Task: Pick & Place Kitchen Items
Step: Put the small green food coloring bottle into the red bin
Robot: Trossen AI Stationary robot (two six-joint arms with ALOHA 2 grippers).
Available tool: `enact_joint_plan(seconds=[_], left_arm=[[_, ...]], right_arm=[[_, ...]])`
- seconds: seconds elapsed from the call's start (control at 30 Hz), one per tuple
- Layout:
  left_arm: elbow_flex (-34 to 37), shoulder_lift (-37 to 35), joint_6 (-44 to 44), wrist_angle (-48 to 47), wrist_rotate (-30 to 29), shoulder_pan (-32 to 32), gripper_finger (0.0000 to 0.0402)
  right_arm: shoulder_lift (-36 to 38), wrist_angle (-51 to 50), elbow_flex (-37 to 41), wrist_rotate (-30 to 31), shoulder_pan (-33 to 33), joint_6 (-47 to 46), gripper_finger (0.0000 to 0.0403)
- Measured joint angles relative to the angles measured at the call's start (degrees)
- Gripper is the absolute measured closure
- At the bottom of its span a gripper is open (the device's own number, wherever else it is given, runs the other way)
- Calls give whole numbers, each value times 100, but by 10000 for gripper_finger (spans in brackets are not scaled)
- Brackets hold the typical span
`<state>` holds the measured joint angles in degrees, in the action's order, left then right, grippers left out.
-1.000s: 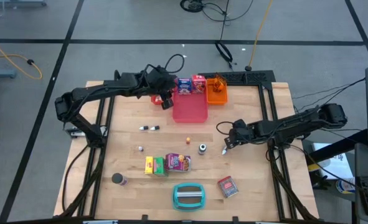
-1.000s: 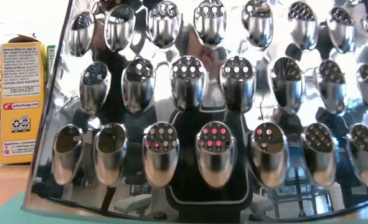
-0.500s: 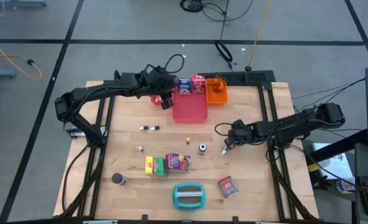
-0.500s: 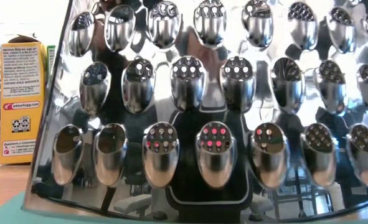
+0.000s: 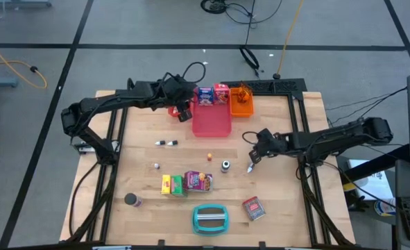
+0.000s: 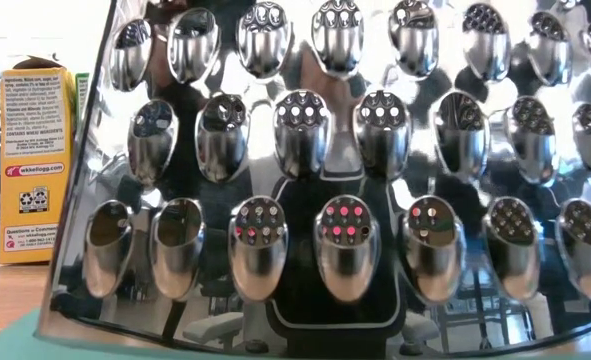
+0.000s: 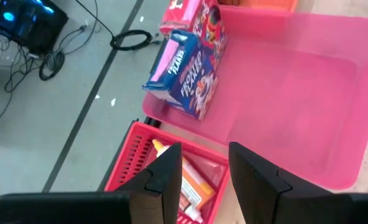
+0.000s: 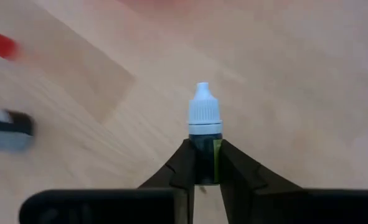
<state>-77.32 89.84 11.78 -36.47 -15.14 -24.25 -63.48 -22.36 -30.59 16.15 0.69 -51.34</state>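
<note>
Two arms are seen over the wooden table (image 5: pixel 139 128) in the high view. Just left of the middle, the left gripper (image 5: pixel 184 113) hangs above the red tray (image 5: pixel 172 110), right by the table's back edge. Its fingers (image 7: pixel 165 174) stand a little apart with nothing between them. Just beside it lies the pink tray (image 5: pixel 211 123), with a blue box (image 7: pixel 185 74) and a red one at its far end and bare floor in the rest. Open wood is seen in the middle, between a yellow box (image 5: pixel 166 185) nearer the front and the trays at the back.

Toward the right, the right gripper (image 5: pixel 252 166) is low over the table, well clear of the right edge. It is closed on a tiny bottle (image 8: pixel 205 134). Only the right wrist view shows this grip: the bottle's white cap (image 8: pixel 205 112) points away from the wrist, and its long side runs straight out between the fingers.

The low view is almost filled by a shiny grater (image 6: pixel 335 180).
</note>
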Motion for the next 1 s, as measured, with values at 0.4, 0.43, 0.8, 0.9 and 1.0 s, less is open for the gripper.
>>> enact_joint_plan(seconds=[0.4,0.43,0.8,0.9,1.0], left_arm=[[5,-36,-52,-126,4,204,268],[7,-58,-58,-148,4,239,268],[213,-471,-101,319,1395,457,268],[569,-710,-139,790,1809,457,268],[1059,-911,-176,1796,2368,444,268]], right_arm=[[560,1129,-632,15,-561,1888,366],[522,1130,-742,15,-629,2029,366],[-74,1954,-1350,-624,-1362,3276,367],[-241,2215,-1456,-888,-1531,3529,367],[-379,2463,-1551,-1044,-1623,3686,366]])
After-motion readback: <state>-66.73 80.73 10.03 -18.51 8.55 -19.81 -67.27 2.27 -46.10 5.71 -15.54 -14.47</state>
